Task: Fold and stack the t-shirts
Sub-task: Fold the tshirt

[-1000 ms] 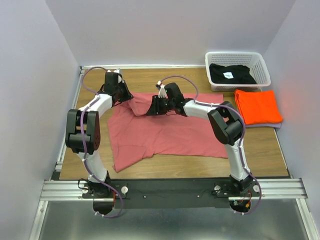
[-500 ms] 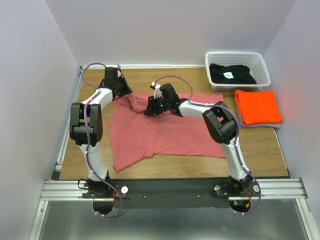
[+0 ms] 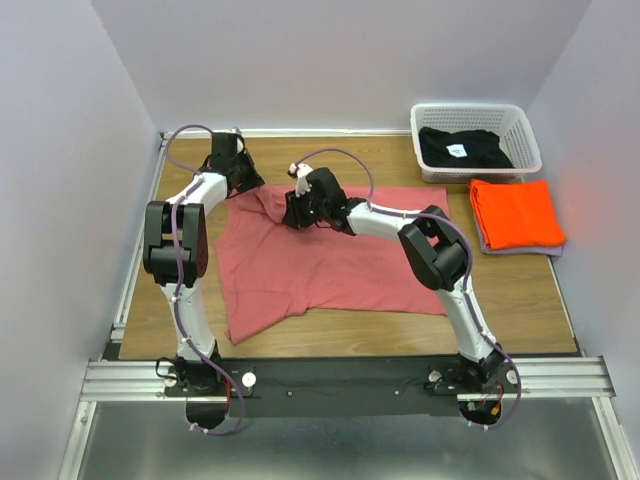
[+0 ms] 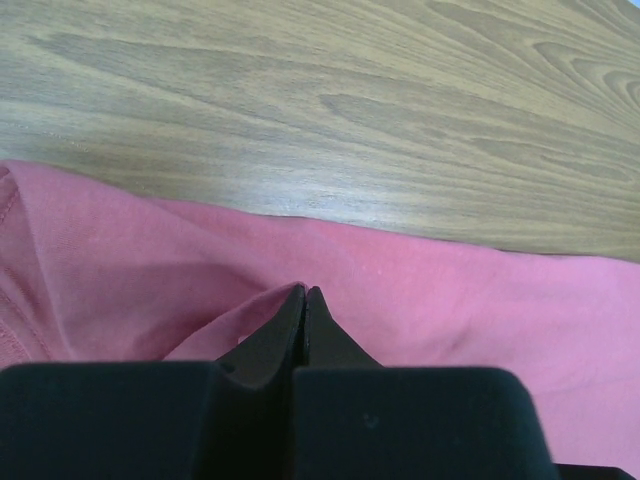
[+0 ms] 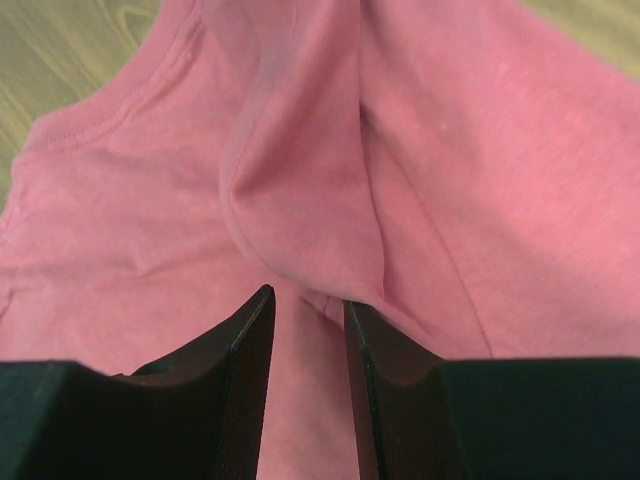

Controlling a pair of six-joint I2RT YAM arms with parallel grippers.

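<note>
The dusty pink-red t-shirt [image 3: 330, 265] lies spread and creased on the wooden table [image 3: 520, 290]. My left gripper [image 3: 236, 180] is at its far left corner. In the left wrist view it [image 4: 303, 292] is shut, with a raised fold of the pink-red shirt [image 4: 450, 300] at its tips. My right gripper [image 3: 293, 211] is over the shirt, in from its far edge, near the collar. In the right wrist view it [image 5: 308, 300] is slightly open over the cloth [image 5: 300, 180], a ridge of fabric just ahead of the tips. The orange t-shirt [image 3: 515, 213] lies folded at the right. The black t-shirt [image 3: 462, 148] is in the basket.
A white plastic lattice basket [image 3: 530, 135] stands at the back right, just behind the orange shirt. Bare wood shows around the pink-red shirt. White walls close in the left, back and right sides. A metal rail runs along the near edge.
My right gripper has slid left over the shirt toward the collar. My left gripper has moved a little farther back with the corner.
</note>
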